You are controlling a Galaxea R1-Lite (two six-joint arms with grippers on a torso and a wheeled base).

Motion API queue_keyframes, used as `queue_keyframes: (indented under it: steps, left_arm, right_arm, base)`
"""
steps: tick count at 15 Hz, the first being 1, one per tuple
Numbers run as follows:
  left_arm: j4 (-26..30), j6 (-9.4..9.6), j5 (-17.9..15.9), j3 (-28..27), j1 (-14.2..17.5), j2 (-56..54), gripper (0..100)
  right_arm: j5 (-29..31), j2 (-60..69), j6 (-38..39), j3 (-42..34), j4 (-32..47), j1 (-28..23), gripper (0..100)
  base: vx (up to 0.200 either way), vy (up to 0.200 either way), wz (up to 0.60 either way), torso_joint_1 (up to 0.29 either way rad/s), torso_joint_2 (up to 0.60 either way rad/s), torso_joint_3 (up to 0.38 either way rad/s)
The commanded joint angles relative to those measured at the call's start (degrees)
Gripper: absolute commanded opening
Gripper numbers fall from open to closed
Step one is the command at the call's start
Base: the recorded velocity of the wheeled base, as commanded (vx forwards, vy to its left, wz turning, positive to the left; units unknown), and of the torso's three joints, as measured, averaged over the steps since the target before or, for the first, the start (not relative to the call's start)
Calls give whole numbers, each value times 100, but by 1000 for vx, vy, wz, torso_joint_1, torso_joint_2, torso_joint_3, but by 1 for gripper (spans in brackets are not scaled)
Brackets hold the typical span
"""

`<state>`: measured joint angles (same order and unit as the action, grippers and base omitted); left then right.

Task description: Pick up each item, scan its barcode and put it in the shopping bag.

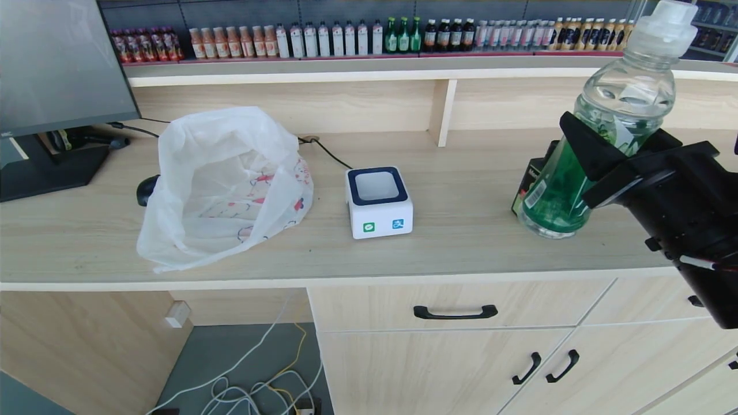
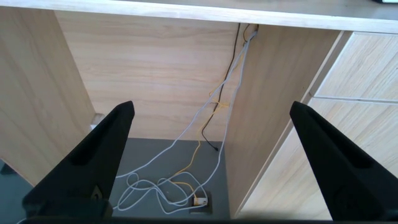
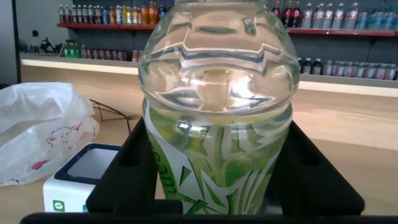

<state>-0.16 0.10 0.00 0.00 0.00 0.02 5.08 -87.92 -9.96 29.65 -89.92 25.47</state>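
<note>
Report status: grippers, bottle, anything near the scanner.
Right gripper shut on bottle, tilted, right of scanner. Left gripper open, below counter level. Dark box behind bottle; shopping bag open left of scanner.

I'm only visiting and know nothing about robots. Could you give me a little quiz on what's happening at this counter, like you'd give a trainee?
1. True or false: the right pincer is shut on the bottle.
2. What stands between the shopping bag and the bottle? A: a bowl. B: the scanner. C: a mug.
3. Fill in the gap: the left pincer, down below the countertop, is ____ (open or shut) and holds nothing.

Key: 1 true; 2 B; 3 open.
</note>
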Motion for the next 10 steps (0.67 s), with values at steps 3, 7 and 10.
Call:
queue_keyframes:
  steps: [3, 7, 10]
  left_arm:
    - [-2, 8, 0, 0, 0, -2, 100]
    - [-2, -1, 0, 0, 0, -2, 100]
    - [-2, -1, 0, 0, 0, -2, 100]
  right_arm:
    - [63, -32, 20, 6, -8, 20, 0]
    - [89, 12, 12, -12, -8, 73, 0]
    - [151, 12, 3, 15, -8, 73, 0]
  base:
    - [0, 200, 0, -1, -2, -1]
    - [0, 200, 0, 8, 2, 6]
    - [0, 200, 0, 1, 2, 4]
